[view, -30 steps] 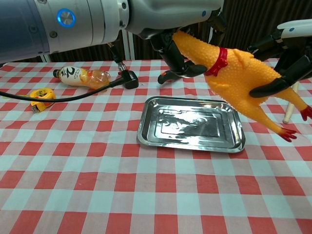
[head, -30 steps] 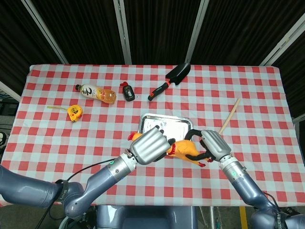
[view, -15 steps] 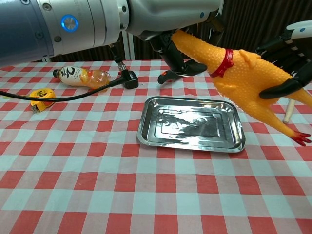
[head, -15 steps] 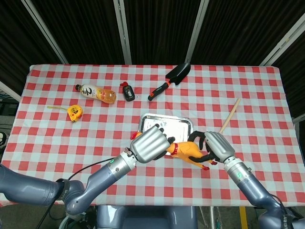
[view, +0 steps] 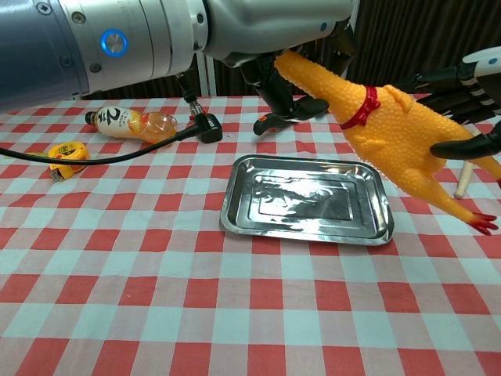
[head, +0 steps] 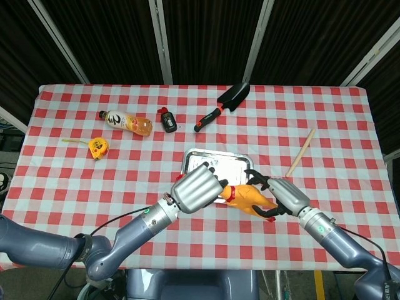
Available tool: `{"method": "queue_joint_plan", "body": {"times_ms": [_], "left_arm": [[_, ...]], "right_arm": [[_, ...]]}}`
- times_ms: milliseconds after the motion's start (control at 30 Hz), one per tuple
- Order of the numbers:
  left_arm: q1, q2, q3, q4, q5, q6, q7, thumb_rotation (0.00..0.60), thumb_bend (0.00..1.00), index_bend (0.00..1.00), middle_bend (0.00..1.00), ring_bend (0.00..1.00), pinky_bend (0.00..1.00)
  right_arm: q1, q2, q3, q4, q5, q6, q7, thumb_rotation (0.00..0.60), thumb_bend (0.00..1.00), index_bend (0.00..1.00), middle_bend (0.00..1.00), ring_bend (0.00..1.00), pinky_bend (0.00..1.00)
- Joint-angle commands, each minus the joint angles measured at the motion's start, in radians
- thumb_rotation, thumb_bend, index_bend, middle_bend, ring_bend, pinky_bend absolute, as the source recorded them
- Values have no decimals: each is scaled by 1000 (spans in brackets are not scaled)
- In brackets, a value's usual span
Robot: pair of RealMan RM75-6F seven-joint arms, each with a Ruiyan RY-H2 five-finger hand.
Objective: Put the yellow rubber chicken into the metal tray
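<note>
Dark ribbed curtain panels close off the back of the scene, and in front of them lies the surface [head: 350,125], covered with a red-and-white checked cloth. Toward its far left corner lie a yellow tape measure [head: 97,147] and a clear plastic drink bottle with orange liquid [head: 126,122], with a small black device [head: 167,120] just beside the bottle. Further right, near the far edge, rests a black garden trowel with a red-trimmed handle [head: 224,105].

Near the middle of the table sits the shiny rectangular metal tray [view: 235,211], with nothing in it. Above its near side the left robot hand [head: 197,189] grips the head and neck end of the yellow rubber chicken with the red collar [view: 391,141], which hangs in the air, tilted, body and legs sloping down to the right past the tray's right rim. The right robot hand [head: 281,199] is at the chicken's body with its dark fingers [view: 470,145] spread apart; whether they touch the rubber I cannot tell. A pale wooden stick [head: 300,152] lies toward the right edge.

The step in hand looks like the carry and handover above the tray. Next, the chicken probably needs shifting left over the tray's floor, lowering and releasing.
</note>
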Motion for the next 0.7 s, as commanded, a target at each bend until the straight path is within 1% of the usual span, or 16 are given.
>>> {"method": "queue_joint_plan", "body": {"times_ms": [33,133,200,267,333,400,700], "left_arm": [[1,-3,-3,6,9,5,0,600,694,635,715,628,653],[4,-5,-4,12,23,11,-2,600,695,636,718,630,653],[5,-5,-2,21,39,16,4,600,695,638,720,631,653],[6,-6,1,25,50,17,5,600,695,638,720,631,653],[9,-7,4,29,59,16,2,600,695,639,721,631,653],[11,-9,7,35,72,15,1,600,695,639,721,631,653],[18,-19,10,43,102,9,-1,600,695,638,720,630,653]], "right_arm": [[3,2,-4,9,-12,-5,11,600,423,61,263,214,289],[6,1,-7,16,-20,-11,20,600,409,60,263,213,285],[8,1,-10,19,-23,-13,24,600,336,48,253,208,273],[10,4,-12,22,-25,-19,31,600,230,31,234,197,264],[13,8,-12,27,-28,-22,34,600,200,30,231,195,264],[17,12,-11,31,-29,-25,37,600,197,40,232,194,264],[20,7,-9,28,-18,-12,30,600,196,144,232,202,264]]}}
